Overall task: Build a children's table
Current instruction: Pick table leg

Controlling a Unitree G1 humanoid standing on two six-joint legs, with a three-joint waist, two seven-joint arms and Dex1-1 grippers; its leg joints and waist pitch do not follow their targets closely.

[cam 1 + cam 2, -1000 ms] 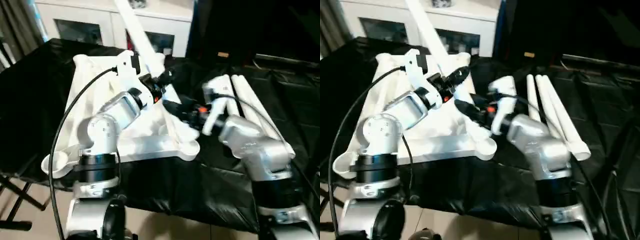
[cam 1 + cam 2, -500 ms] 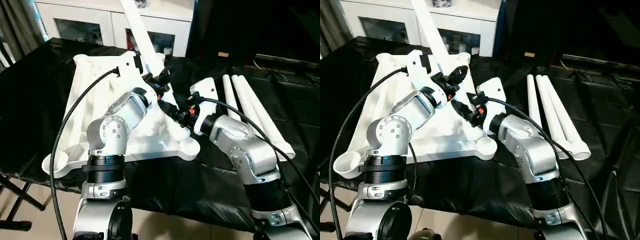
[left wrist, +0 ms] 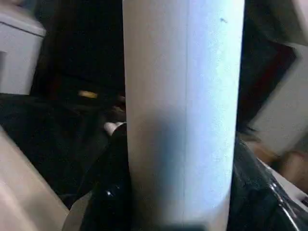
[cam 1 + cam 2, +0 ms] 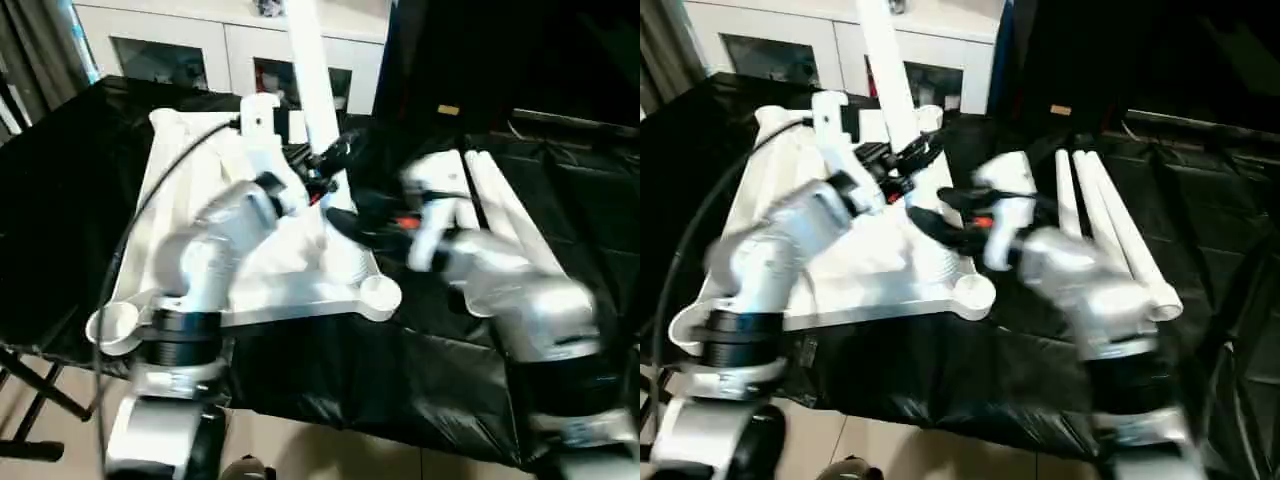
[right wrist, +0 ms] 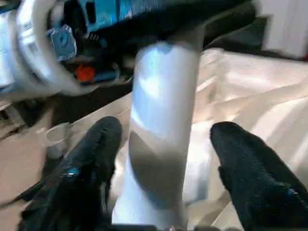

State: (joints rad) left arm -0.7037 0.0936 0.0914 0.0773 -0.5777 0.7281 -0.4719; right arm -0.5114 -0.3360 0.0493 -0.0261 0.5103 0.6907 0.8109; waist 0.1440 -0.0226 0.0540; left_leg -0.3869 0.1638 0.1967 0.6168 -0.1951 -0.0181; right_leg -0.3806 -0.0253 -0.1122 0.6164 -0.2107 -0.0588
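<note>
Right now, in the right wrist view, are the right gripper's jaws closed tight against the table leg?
No. The right gripper has its jaws spread, with a visible gap on both sides of the white leg that stands between them.

Table top [image 4: 200,190] upside down on worktop [image 4: 60,200], toward its left side, one leg [image 4: 312,60] held by the left gripper with its lower end close to the top's near right corner, three legs [image 4: 1110,225] lying together at worktop's right, cabinet [image 4: 230,50] behind worktop.

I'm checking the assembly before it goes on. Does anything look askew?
The leg held by the left gripper leans slightly over the upturned top rather than standing straight. Three legs lie neatly aside.
</note>
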